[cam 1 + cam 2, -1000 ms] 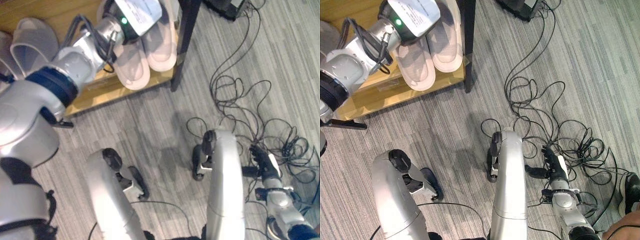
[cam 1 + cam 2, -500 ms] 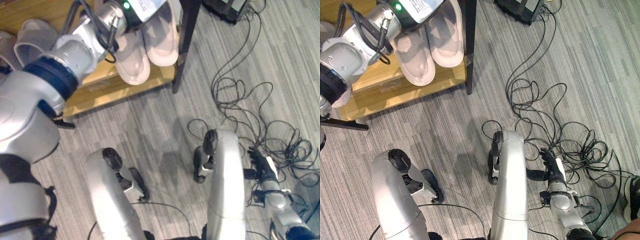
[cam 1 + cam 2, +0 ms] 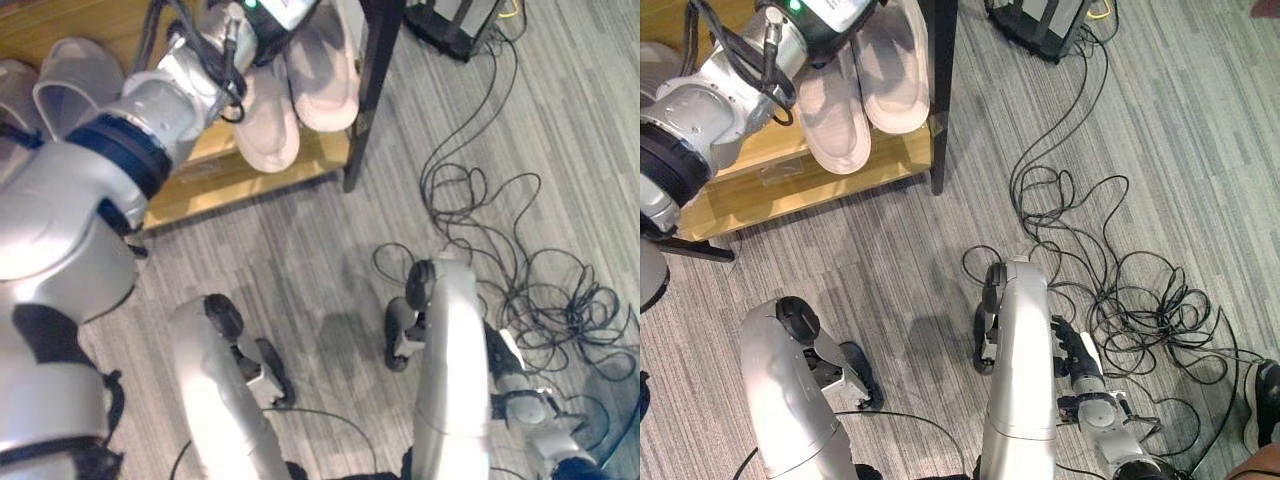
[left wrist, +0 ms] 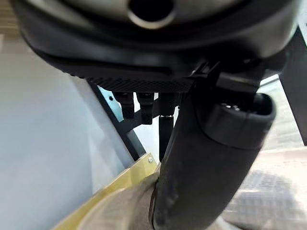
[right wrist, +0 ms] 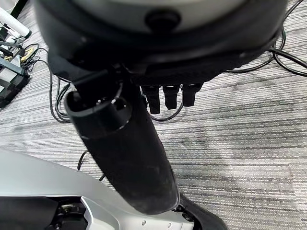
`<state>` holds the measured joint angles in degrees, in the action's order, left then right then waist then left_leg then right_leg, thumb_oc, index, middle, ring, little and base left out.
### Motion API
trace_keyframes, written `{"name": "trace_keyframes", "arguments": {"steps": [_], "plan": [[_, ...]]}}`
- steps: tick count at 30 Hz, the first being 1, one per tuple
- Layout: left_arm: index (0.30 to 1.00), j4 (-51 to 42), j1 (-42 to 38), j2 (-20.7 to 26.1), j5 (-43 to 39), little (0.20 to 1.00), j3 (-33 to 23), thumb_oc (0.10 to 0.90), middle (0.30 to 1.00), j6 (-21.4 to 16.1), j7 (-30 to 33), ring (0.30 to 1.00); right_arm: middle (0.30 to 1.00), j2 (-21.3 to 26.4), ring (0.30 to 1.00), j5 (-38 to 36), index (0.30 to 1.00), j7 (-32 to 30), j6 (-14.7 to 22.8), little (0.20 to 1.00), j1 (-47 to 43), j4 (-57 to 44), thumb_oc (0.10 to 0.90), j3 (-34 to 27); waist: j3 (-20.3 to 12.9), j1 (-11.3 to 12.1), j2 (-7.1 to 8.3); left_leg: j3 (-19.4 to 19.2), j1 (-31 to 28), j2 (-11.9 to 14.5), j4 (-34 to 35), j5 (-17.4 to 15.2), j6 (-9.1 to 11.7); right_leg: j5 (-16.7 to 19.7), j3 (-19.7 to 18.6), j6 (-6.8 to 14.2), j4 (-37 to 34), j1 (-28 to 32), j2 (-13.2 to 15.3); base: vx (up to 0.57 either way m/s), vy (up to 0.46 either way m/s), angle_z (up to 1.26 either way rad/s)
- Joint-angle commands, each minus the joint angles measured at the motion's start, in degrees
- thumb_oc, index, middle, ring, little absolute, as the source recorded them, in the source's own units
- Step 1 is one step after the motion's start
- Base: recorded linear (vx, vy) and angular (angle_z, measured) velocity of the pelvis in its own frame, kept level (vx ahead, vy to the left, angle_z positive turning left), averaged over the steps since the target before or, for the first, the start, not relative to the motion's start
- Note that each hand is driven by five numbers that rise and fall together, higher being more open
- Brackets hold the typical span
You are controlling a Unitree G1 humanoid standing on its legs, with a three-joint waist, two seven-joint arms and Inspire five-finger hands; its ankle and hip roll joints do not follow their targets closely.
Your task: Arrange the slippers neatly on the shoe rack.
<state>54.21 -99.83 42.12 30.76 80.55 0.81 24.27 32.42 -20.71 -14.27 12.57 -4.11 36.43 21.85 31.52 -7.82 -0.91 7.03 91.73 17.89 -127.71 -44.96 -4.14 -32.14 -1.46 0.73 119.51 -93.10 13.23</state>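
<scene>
A pair of pale slippers [image 3: 865, 80] lies side by side on the wooden shoe rack [image 3: 790, 185], toes past the shelf's front edge, beside the rack's dark post [image 3: 940, 90]. The left arm reaches up over them; the left hand [image 4: 211, 158] shows its thumb resting down against a slipper, but whether its fingers grip cannot be told. Another slipper [image 3: 70, 80] lies further left on the shelf. The right hand [image 3: 1080, 360] hangs low over the striped floor [image 3: 890, 260] near tangled cables [image 3: 1120, 300], fingers relaxed and holding nothing.
</scene>
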Motion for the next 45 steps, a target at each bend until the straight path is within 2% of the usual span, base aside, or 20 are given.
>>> {"name": "trace_keyframes", "arguments": {"steps": [1, 19, 33, 38, 41, 45], "plan": [[0.900, 7.6, -13.4, 1.7, -5.9, 0.900, -5.3, 0.800, 0.900, 2.5, 4.7, 0.900, 0.900, -0.5, 0.900, 0.1, 0.900, -0.6, 1.6, 0.900, 1.3, -3.6, 0.800, -1.8, -1.7, -0.4, 1.78, 4.5, -1.8, -2.7, 1.0, -0.9, -6.0, -6.9, -2.4, -5.4, -1.5, 3.1, 2.2, -0.01, -0.017, 0.06], [0.900, 7.2, -10.6, 2.3, -8.2, 0.900, -5.1, 0.800, 0.900, 0.7, 1.8, 0.900, 0.900, -1.2, 0.900, 2.3, 0.900, 0.2, 0.5, 0.900, 1.1, 1.1, 0.800, 1.3, -1.7, 0.2, 1.66, 5.2, -1.8, -3.3, 0.4, -0.9, -5.4, -7.3, -3.1, -5.6, -0.6, 3.1, 2.8, 0.00, -0.005, 0.01], [0.900, 11.0, -11.3, 1.8, -2.6, 0.900, -1.8, 0.800, 0.900, 2.9, 0.6, 0.900, 0.900, -0.7, 0.900, 4.3, 0.900, -0.2, 0.3, 0.900, 1.5, 2.6, 0.800, 2.4, -1.7, 0.2, 1.64, 5.2, -1.8, -3.4, -0.1, -1.1, -5.2, -7.0, -3.4, -5.2, -0.4, 3.1, 2.9, 0.00, 0.000, 0.00], [0.900, 11.1, -9.8, 1.6, -3.8, 0.900, -3.5, 0.800, 0.900, 2.7, 0.8, 0.900, 0.900, -0.9, 0.900, 4.5, 0.900, -0.4, 0.2, 0.900, 1.1, 3.4, 0.800, 2.8, -1.7, 0.2, 1.47, 5.1, -1.8, -3.5, -0.1, -1.1, -5.1, -7.1, -3.4, -5.2, -0.2, 3.1, 3.0, 0.00, 0.000, 0.00], [0.900, 10.3, -8.6, 1.3, -9.4, 0.900, -7.2, 0.800, 0.900, 1.3, 1.4, 0.900, 0.900, -1.5, 0.900, 4.8, 0.900, -0.2, 0.0, 0.900, 1.1, 3.8, 0.800, 3.2, -1.7, 0.3, 1.31, 5.2, -1.8, -3.7, -0.3, -1.1, -5.0, -7.3, -3.5, -5.3, 0.0, 3.1, 3.0, 0.00, 0.000, 0.00], [0.900, 8.5, -8.1, 1.3, -13.6, 0.900, -9.3, 0.800, 0.900, -0.1, 0.3, 0.900, 0.900, -2.1, 0.900, 5.8, 0.900, -0.1, -0.8, 0.900, 0.9, 5.1, 0.800, 3.5, -1.7, 0.3, 0.97, 5.2, -1.8, -4.0, -0.4, -1.3, -5.0, -7.5, -3.7, -5.3, 0.3, 3.1, 3.1, 0.00, 0.000, 0.00]]}}
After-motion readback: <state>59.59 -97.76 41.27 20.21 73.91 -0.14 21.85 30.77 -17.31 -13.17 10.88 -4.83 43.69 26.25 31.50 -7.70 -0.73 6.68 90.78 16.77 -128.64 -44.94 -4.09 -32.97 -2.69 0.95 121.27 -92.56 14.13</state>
